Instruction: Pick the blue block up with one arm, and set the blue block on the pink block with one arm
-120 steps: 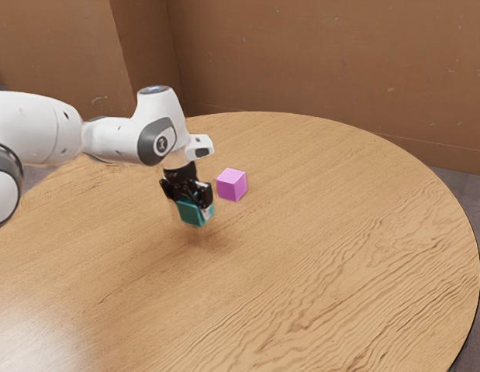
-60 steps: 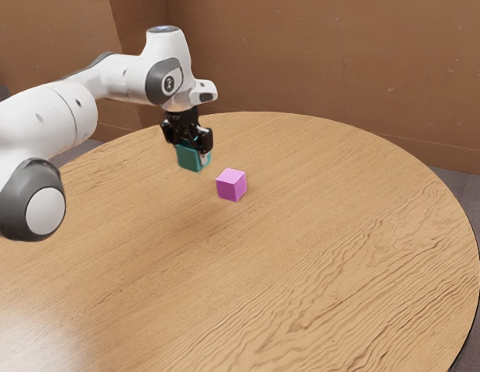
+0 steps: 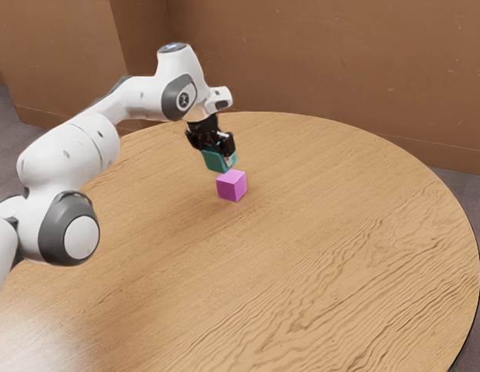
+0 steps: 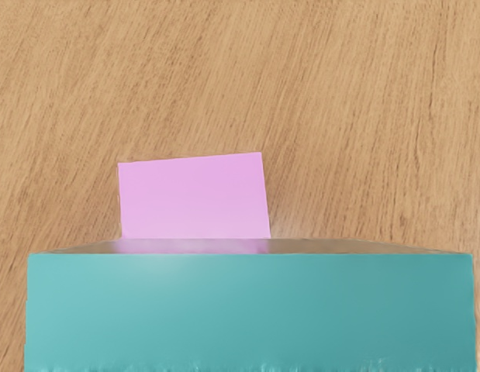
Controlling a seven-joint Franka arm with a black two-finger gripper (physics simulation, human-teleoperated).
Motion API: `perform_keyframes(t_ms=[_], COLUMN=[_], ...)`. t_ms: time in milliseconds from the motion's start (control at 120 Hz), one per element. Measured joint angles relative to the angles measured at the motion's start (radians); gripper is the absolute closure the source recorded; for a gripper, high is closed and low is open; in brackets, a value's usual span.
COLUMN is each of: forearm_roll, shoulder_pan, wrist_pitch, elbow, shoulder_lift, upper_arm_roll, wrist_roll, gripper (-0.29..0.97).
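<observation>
Now, from the exterior view's left, the white arm (image 3: 77, 155) is reaching out over the round table (image 3: 340, 248). Its black gripper (image 3: 215, 149) is pinching the blue block (image 3: 219, 161) from two sides — it looks more green-blue — and holding it up in the air. The block is hanging just above the pink block (image 3: 231, 185), not touching it, and seems a little toward the exterior view's left of it. So I think the carrying step is going on. Next, the hand is probably needing to line up the blocks, go down slowly — then let go.
</observation>
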Motion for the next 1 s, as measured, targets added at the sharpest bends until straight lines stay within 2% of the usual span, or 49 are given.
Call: perform_keyframes(t_ms=[183, 567, 775, 1000], forearm_roll=[-0.006, -0.014, -0.038, -0.054], shoulder_pan=[0.035, 0.047, 0.052, 0.055], wrist_pitch=[0.067, 0.208, 0.237, 0.248], elbow=[0.011, 0.010, 0.007, 0.006], shoulder_lift=[0.060, 0.094, 0.101, 0.101], upper_arm_roll=[-0.021, -0.073, -0.074, -0.074], wrist_roll=[0.014, 0.038, 0.053, 0.065], gripper=[0.35, 0.34, 0.14, 0.05])
